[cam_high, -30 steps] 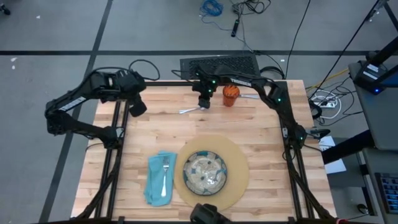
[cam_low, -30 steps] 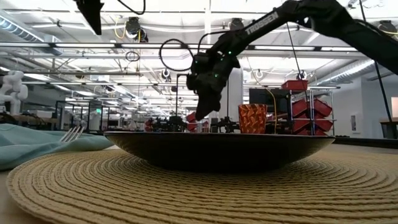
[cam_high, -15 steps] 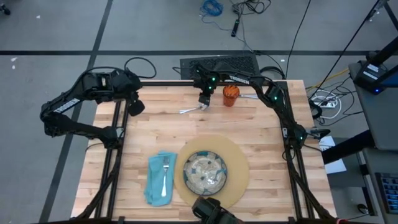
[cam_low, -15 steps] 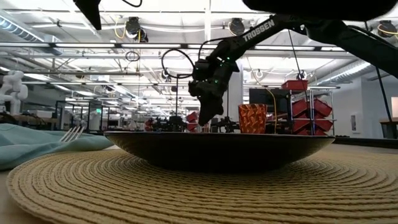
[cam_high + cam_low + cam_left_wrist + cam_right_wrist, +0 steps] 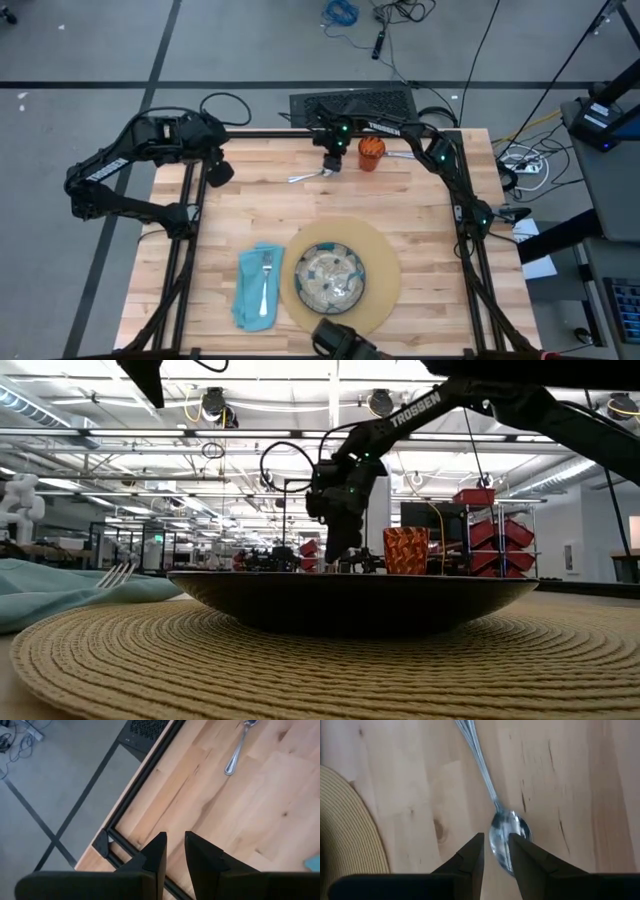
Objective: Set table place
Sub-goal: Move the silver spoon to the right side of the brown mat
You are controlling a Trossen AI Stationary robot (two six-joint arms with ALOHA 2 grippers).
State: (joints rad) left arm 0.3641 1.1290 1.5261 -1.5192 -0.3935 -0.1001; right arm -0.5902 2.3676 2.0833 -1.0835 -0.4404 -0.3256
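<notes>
- Spoon [image 5: 308, 175]: polished metal, oval bowl and slim handle; upper centre of the high view, long axis roughly left-right, on pale planked table [image 5: 420, 215].
- Right gripper [image 5: 495, 851]: narrow gap astride the spoon bowl; a grip cannot be confirmed.
- Left gripper [image 5: 174, 851]: upper left, fingers near-closed, holding nothing.

Robotics lab: grey floor with loose cables [image 5: 345, 12], ceiling strip lights [image 5: 90, 432], red parts bins [image 5: 492, 530] (other workstations behind).

spoon [image 5: 506, 836] bowl partly behind pincer
</notes>
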